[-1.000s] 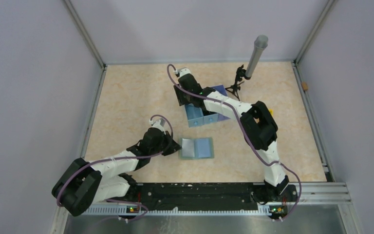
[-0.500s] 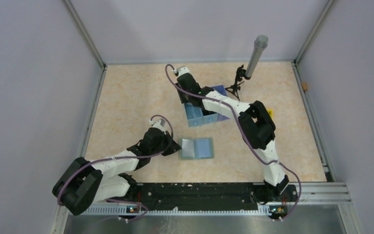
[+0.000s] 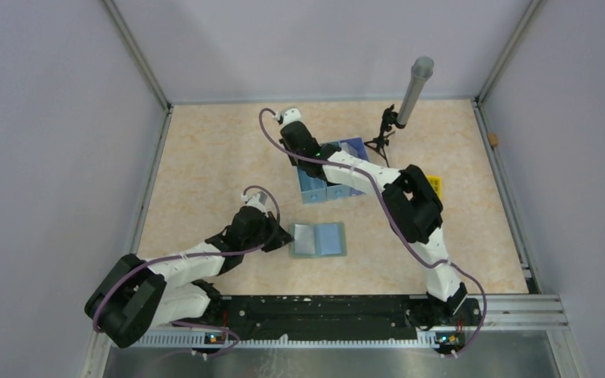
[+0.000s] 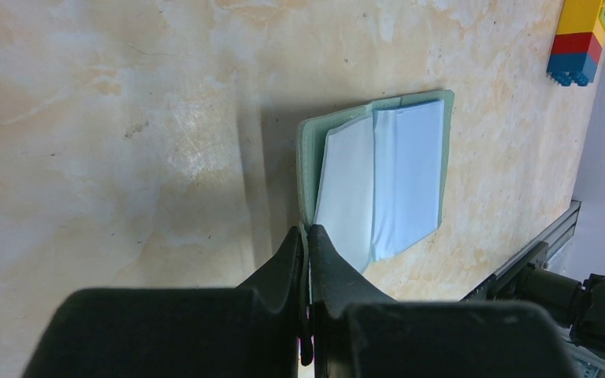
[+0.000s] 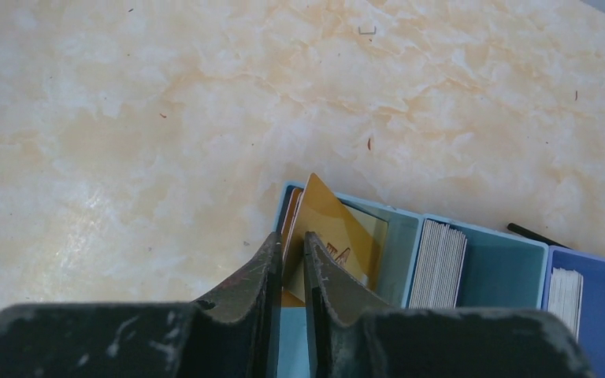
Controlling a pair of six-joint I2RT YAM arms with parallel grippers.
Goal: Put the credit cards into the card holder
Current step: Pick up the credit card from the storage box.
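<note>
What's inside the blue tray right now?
Gold cards in its left compartment, white card stacks in the middle and right ones. The right end effector covers the left compartment's bottom.

Closed in on three sides by plain pale purple walls [image 3: 55, 118], with thin grey metal strips [image 3: 138, 59] in the far corners. Sandy, cloudy-patterned table [image 3: 205, 173] below. Near its far edge, a grey pole [image 3: 415, 90]. Along the near edge, a black rail [image 3: 323, 311]. Soft, even light.

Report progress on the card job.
Done: card holder lies open, left gripper pinching its edge. In hand: right gripper straddles a gold card in the end compartment of the tray; grip unclear. Left: no card shows in the holder; stacks sit in the other compartments.
</note>
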